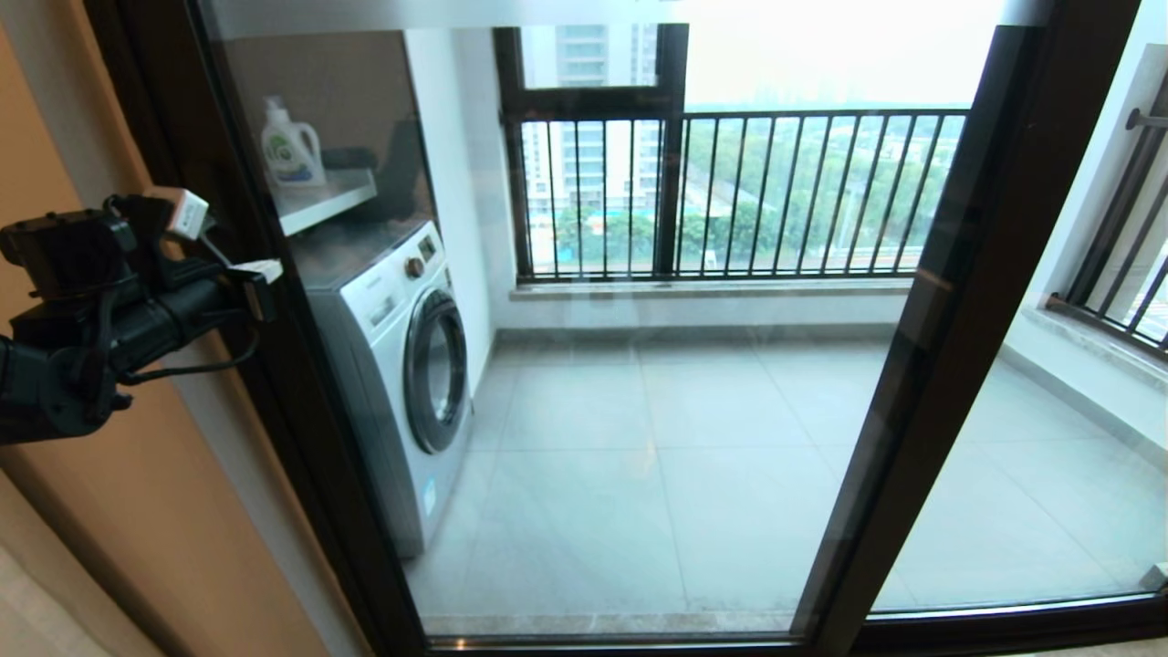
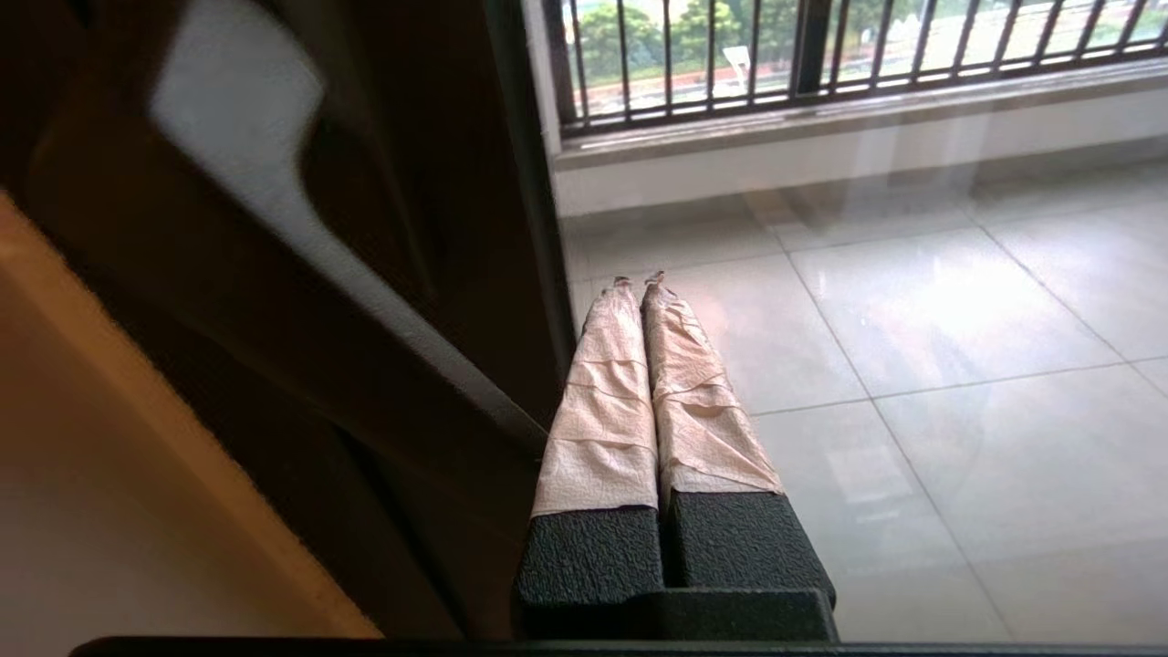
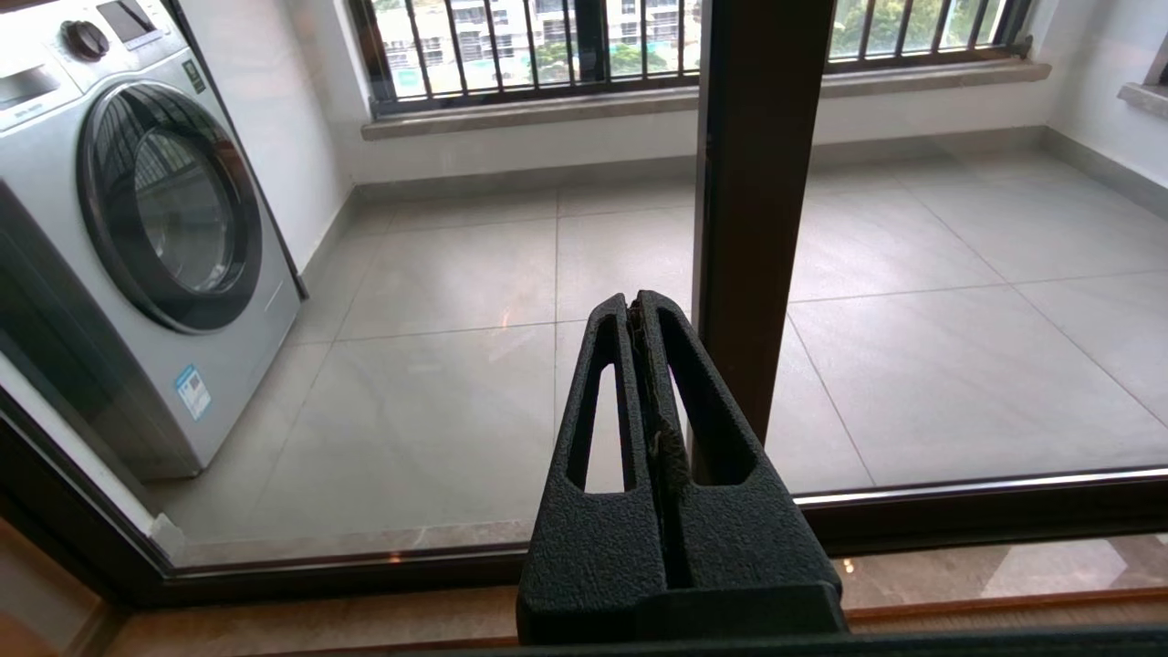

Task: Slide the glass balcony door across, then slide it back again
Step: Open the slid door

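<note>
Left gripper (image 2: pixel 639 278): raised at the near left, taped fingers (image 2: pixel 602 401) pressed together on nothing, tips just beside the door's left stile.
Right gripper (image 3: pixel 639 306): low, fingers clenched and empty, pointing toward the brown middle stile (image 3: pixel 753 201).
Glass balcony door (image 1: pixel 639 411): directly ahead, spanning from the left frame to the middle stile; its slim dark handle (image 2: pixel 301 228) lies beside the left gripper.
Washing machine (image 1: pixel 401 365): behind the glass, left.
Detergent bottle (image 1: pixel 290 146): on the shelf above the machine.
Railed window (image 1: pixel 730 192): far back.

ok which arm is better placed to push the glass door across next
Left. The left pincer, shut, sits right beside the glass balcony door's left stile with the handle. The right pincer, also shut, is out of the head view, lower by the middle stile.
</note>
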Available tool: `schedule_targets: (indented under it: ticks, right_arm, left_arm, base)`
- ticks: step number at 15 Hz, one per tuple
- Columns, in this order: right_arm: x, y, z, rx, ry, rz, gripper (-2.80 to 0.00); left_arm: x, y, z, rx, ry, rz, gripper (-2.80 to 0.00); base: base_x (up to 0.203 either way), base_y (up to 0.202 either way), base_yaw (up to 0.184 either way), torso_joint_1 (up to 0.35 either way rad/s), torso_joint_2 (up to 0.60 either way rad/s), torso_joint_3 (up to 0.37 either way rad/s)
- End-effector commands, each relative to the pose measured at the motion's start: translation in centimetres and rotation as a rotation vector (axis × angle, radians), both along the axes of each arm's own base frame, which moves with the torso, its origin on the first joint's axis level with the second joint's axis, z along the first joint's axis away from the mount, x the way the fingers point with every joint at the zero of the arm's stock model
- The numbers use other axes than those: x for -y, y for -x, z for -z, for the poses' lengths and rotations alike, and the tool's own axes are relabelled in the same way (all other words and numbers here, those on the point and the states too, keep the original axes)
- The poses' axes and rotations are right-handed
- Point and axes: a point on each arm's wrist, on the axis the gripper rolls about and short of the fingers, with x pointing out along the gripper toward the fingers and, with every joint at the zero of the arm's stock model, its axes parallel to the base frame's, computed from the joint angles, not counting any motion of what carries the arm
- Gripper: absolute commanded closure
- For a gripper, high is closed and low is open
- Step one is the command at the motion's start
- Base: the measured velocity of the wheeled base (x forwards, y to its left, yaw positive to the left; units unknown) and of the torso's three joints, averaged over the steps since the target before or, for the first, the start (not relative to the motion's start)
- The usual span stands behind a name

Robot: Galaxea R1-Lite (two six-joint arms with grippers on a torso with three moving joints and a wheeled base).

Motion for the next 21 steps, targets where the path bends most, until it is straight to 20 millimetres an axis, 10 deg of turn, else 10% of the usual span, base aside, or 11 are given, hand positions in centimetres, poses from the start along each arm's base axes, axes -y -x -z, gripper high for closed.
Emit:
schedule_targets:
  ticks: [1, 21]
  right_arm:
    - [0.0, -0.1, 0.3, -0.010, 0.000, 0.000, 0.00]
    - [0.0, -0.1, 0.3, -0.010, 0.000, 0.000, 0.00]
  left_arm:
    - [-1.0, 0.0, 0.4, -0.006, -0.013, -0.030, 0.00]
    - [-2.3, 1.8, 0.1, 0.009, -0.014, -0.057, 0.00]
  base:
    - [0.000, 0.000, 0.000, 0.000, 0.00, 0.000]
    - [0.000, 0.000, 0.000, 0.000, 0.00, 0.000]
